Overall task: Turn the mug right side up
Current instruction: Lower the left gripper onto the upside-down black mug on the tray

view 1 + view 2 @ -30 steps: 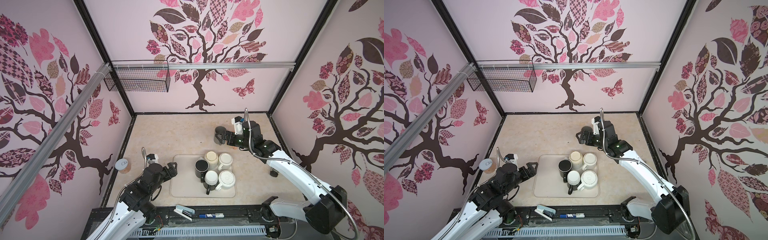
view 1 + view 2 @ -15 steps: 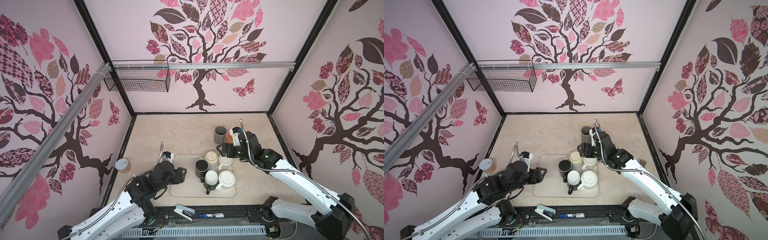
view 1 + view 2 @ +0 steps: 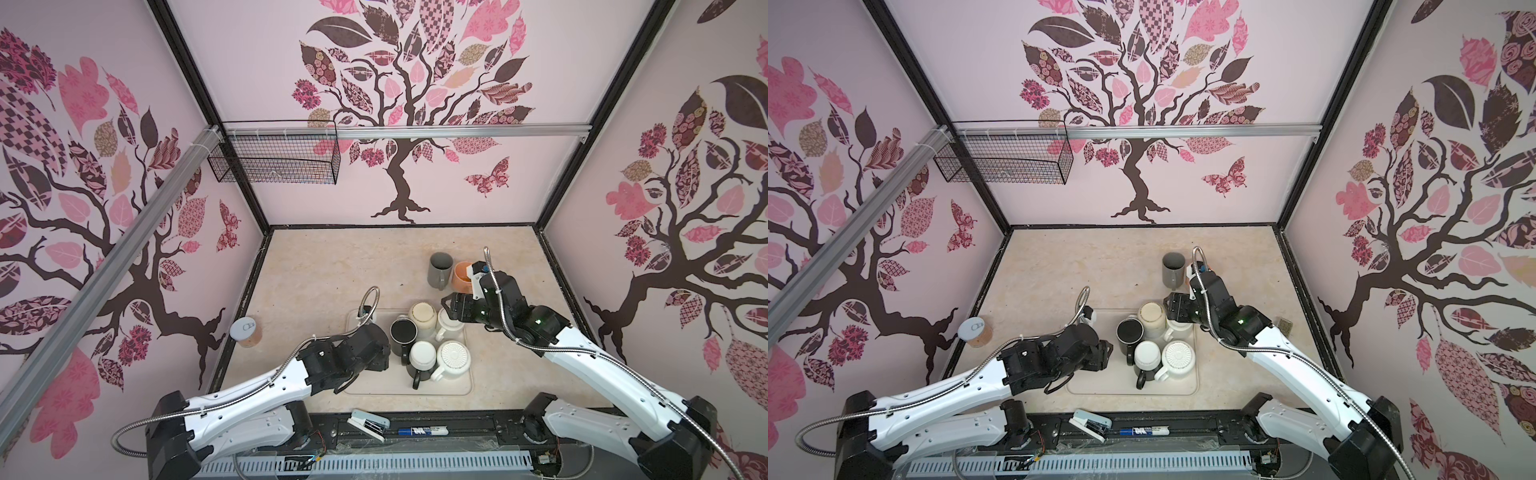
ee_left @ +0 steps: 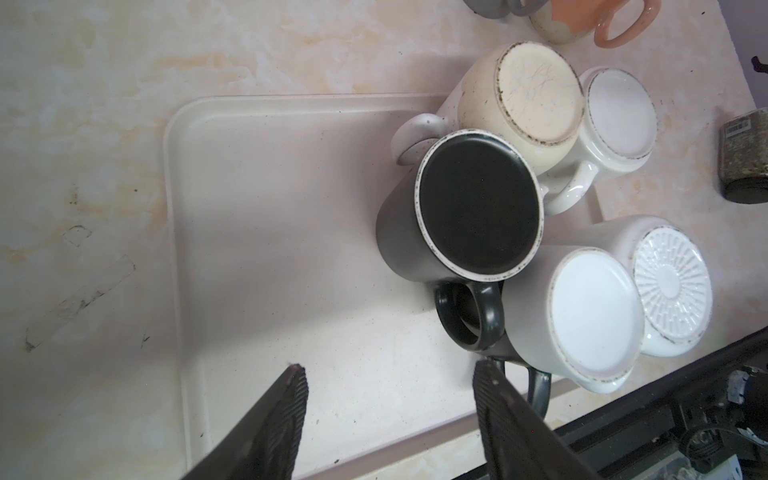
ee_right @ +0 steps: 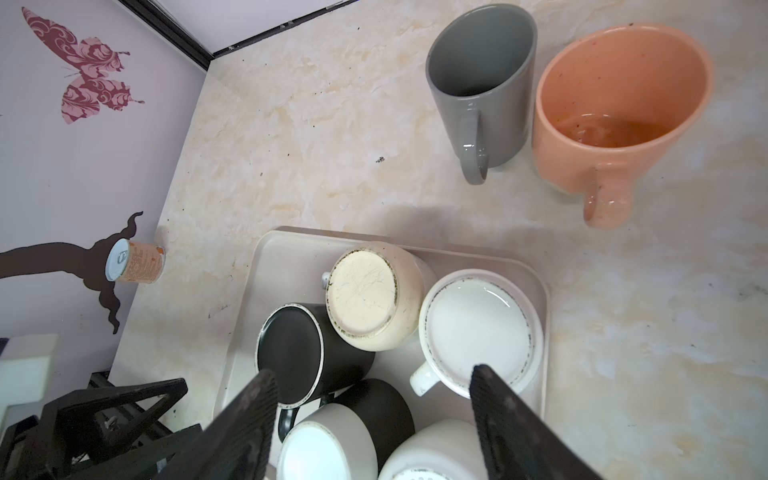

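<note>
Left claw (image 4: 390, 365): spread, empty, low over the bare left half of the tray (image 4: 249, 208). The black mug (image 4: 478, 208) is just to its right, base up, axis vertical, handle nearest this claw. The white mug (image 5: 478, 328), also inverted, sits at the tray's back right corner, just below the right claw (image 5: 372, 371), which is spread and empty. Target unclear; each arm is nearer its own mug. A second ago the left claw was off the tray and the right was at the grey mug (image 3: 439, 270).

The beige marbled tabletop (image 3: 332, 270) carries a cream tray (image 3: 452, 386) near its front edge. A grey mug (image 3: 439, 270) and an orange mug (image 3: 460, 276) stand upright just beside each other behind the tray. A lidded can (image 3: 246, 332) stands by the left wall. A small dark container (image 3: 1283, 324) sits right of the tray.
</note>
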`<state>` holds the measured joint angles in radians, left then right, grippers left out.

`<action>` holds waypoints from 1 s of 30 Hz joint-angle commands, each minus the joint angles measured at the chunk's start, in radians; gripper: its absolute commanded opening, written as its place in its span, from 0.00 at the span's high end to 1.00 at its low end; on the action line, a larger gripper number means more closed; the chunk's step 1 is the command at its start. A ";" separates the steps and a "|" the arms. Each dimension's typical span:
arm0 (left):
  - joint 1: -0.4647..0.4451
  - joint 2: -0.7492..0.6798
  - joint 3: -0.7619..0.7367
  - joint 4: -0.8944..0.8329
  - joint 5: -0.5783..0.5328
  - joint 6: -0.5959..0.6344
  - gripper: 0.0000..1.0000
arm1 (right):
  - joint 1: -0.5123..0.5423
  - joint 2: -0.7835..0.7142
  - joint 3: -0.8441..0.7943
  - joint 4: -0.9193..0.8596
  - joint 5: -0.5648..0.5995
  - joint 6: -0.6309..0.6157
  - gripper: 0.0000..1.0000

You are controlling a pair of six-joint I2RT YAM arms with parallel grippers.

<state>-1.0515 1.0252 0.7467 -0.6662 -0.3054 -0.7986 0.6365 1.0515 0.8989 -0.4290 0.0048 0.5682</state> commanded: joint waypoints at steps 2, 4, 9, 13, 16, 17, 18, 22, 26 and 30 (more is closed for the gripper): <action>-0.017 0.047 0.064 0.049 -0.035 -0.011 0.33 | 0.006 -0.036 -0.027 0.002 0.030 0.001 0.23; -0.020 0.067 0.071 0.057 -0.032 -0.013 0.32 | 0.006 -0.043 -0.036 0.002 0.030 0.001 0.23; -0.030 0.123 0.073 0.099 -0.010 -0.032 0.32 | 0.005 -0.051 -0.052 0.003 0.033 -0.002 0.22; -0.039 0.167 0.082 0.125 0.008 -0.034 0.31 | 0.006 -0.064 -0.064 0.013 0.022 -0.002 0.22; -0.043 0.200 0.098 0.130 0.018 -0.031 0.30 | 0.006 -0.064 -0.073 0.019 0.019 -0.003 0.21; -0.044 0.211 0.102 0.135 0.018 -0.030 0.30 | 0.006 -0.066 -0.078 0.021 0.019 -0.002 0.21; -0.044 0.220 0.104 0.140 0.020 -0.029 0.29 | 0.005 -0.066 -0.082 0.022 0.019 0.000 0.20; -0.045 0.253 0.111 0.166 0.037 -0.018 0.29 | 0.006 -0.072 -0.091 0.027 0.019 0.010 0.20; -0.045 0.289 0.137 0.152 0.029 -0.009 0.29 | 0.005 -0.088 -0.104 0.034 0.027 0.014 0.19; -0.044 0.319 0.145 0.144 0.005 -0.008 0.29 | 0.006 -0.088 -0.109 0.032 0.028 0.012 0.19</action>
<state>-1.0931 1.3273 0.8387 -0.5320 -0.2783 -0.8143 0.6384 0.9791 0.7841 -0.4084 0.0204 0.5781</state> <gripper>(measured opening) 0.712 0.806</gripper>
